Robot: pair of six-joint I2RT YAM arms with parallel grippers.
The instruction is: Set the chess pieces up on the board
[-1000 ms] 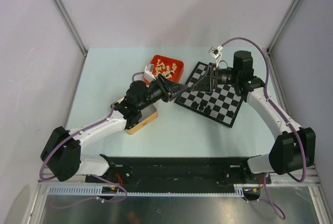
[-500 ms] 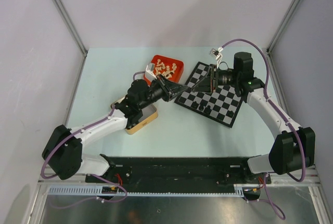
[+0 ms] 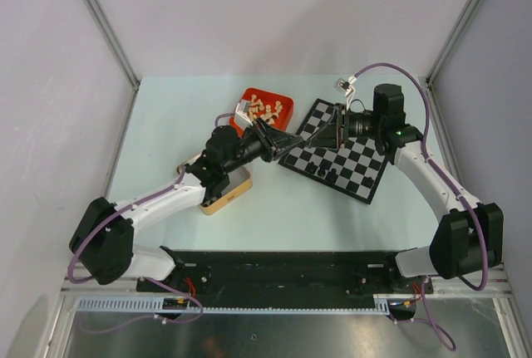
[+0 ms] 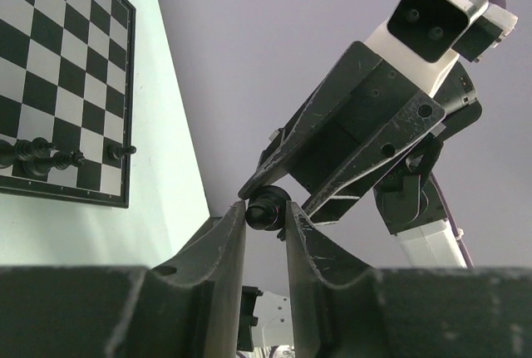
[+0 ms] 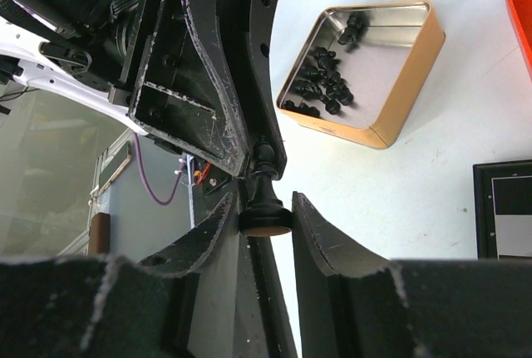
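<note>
Mid-air handover: the right gripper, jaws pinching a black pawn (image 5: 264,198), meets the left gripper. The left jaws bracket the pawn's head, not yet closed on it.

All this hangs over the 9 o'clock corner of the board (image 3: 353,159). Only a few black men (image 4: 37,157) stand on the board so far. Most still lie in the gold tin (image 5: 407,100) at the board's 8 o'clock, and the cream pieces (image 3: 264,110) fill the red tray (image 3: 288,106) at 10 o'clock.

Stretches the left arm (image 3: 162,202) from the lower left up toward frame centre. Has the left fingers around a black chessman's head, not yet closed on it. Bends the right arm (image 3: 424,171) up the right side, then points it leftward. Holds the right gripper (image 3: 319,134) tip to tip with the left, just above centre. Grips the chessman's base with narrowly parted right fingers (image 5: 320,233).
</note>
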